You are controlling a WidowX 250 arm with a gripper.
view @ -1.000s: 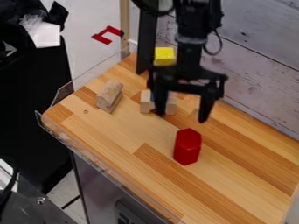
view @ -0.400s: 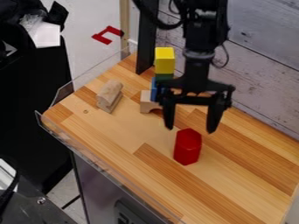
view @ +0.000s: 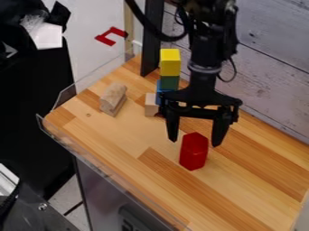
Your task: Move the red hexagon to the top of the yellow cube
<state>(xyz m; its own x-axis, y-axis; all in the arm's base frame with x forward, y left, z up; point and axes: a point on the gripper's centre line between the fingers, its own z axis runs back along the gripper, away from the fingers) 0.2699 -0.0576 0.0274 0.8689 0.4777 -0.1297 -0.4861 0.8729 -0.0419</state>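
Gripper (view: 194,143) hangs open over the red hexagon (view: 194,153), with partial lettering (view: 127,222) below the tabletop (view: 120,140).

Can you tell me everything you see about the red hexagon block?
The red hexagon block is a tall six-sided piece, all one red, with flat sides and a flat top. It looks smooth and solid, perhaps painted wood. It stands upright on the wooden table, in front of the stack with the yellow cube on top. The open gripper hangs over it, one finger to each side, and doesn't seem to be holding it.
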